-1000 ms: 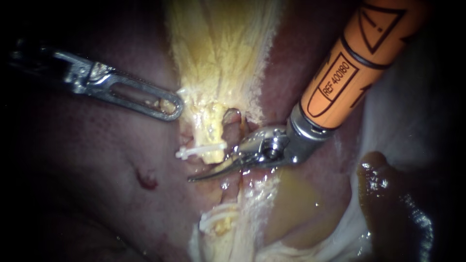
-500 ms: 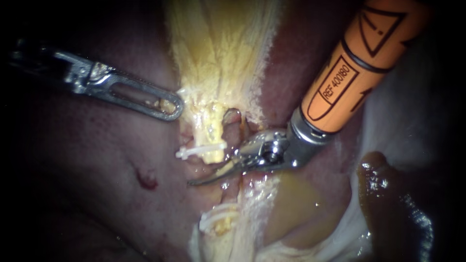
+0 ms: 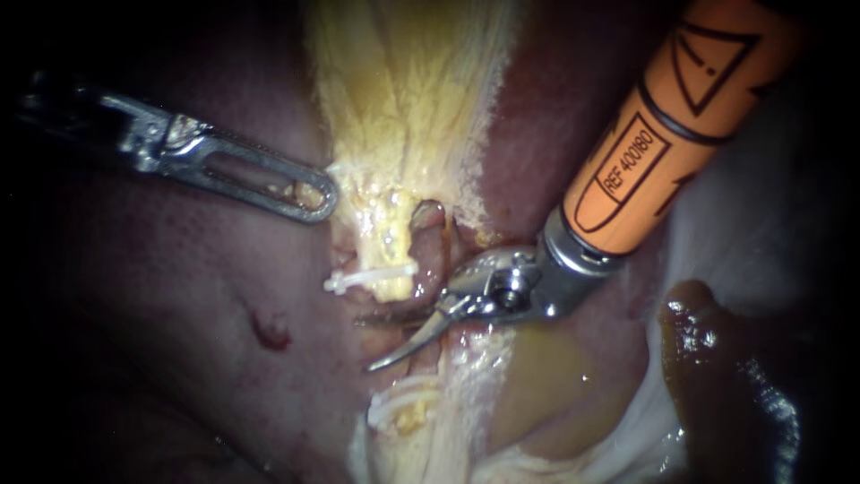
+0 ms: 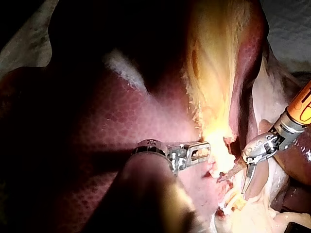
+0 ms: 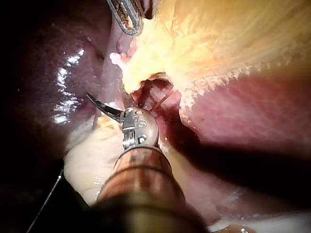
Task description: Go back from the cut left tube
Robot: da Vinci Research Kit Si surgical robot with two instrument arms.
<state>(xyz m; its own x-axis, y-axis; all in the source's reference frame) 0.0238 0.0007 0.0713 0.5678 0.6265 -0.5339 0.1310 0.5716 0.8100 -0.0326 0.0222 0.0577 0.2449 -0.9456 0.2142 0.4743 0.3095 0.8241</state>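
The cut left tube shows as two yellow stumps. The upper stump carries a white clip; the lower stump has white clips too. My right instrument, on an orange shaft, has curved blades standing open in the gap between the stumps, just right of the upper clip. In the right wrist view one dark blade points past the stump. My left instrument comes in from the left, its slotted jaws shut on the gallbladder's yellow edge; the left wrist view shows the same grip.
Dark red liver fills the left side, with a small red nick. Yellowish fluid pools under the right instrument's wrist. A brown glistening mass and pale white tissue lie at the right.
The right instrument's blades have parted, the lower one swinging down. Its wrist and shaft have slid slightly to the right, away from the clipped stump. The left instrument has held still.
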